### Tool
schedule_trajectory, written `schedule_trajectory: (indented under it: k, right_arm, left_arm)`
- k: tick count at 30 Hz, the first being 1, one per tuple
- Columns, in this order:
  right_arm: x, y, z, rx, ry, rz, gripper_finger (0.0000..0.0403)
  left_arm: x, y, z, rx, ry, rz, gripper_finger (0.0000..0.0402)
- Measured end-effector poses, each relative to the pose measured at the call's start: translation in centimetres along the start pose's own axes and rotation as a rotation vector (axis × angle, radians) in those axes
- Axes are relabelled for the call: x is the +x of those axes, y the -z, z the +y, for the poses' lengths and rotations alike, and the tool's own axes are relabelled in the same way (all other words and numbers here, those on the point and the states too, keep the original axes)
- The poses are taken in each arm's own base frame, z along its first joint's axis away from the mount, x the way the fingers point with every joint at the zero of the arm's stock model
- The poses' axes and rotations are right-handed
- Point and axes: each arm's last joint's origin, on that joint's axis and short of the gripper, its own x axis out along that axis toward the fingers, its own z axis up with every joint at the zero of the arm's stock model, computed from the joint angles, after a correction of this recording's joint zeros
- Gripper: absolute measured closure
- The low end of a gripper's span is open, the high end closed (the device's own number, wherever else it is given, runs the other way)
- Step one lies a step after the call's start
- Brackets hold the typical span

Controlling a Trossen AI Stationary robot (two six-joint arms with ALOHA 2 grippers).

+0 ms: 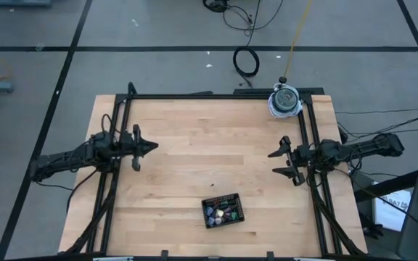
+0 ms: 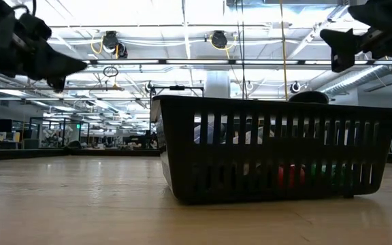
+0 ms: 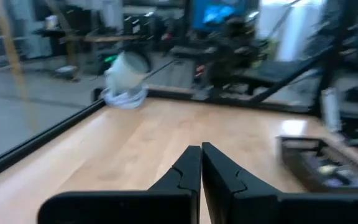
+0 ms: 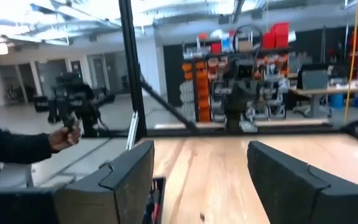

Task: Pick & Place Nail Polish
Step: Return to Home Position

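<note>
Several tiny nail polish bottles lie inside a black slotted tray that rests on the wooden table near its front edge. In the low view, red and green bottles show through the tray's wall. My left gripper hovers shut over the table's left side, pointing level toward the right, well clear of the tray; its closed fingertips hold nothing. My right gripper hovers open over the table's right side, pointing left, with nothing between its fingers.
A white and blue round object stands at the table's far right corner. Black frame rails run along the table's far and side edges. In the right wrist view, a person's hand shows beyond the table. Bare wood lies between the grippers.
</note>
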Motion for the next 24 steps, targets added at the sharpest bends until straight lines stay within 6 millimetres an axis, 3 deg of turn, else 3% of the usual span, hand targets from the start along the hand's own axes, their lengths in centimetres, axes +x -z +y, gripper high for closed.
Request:
schedule_trajectory:
  k: [9, 24]
  right_arm:
    - [-0.1, 1.5, -0.2, 0.004, 0.018, 0.157, 0.016]
    - [-0.1, 1.5, -0.2, 0.004, 0.018, 0.157, 0.016]
  left_arm:
    - [0.2, 0.4, 0.5, 0.1, -0.142, 0.042, 0.0394]
    - [0.2, 0.4, 0.5, 0.109, -0.143, 0.044, 0.0394]
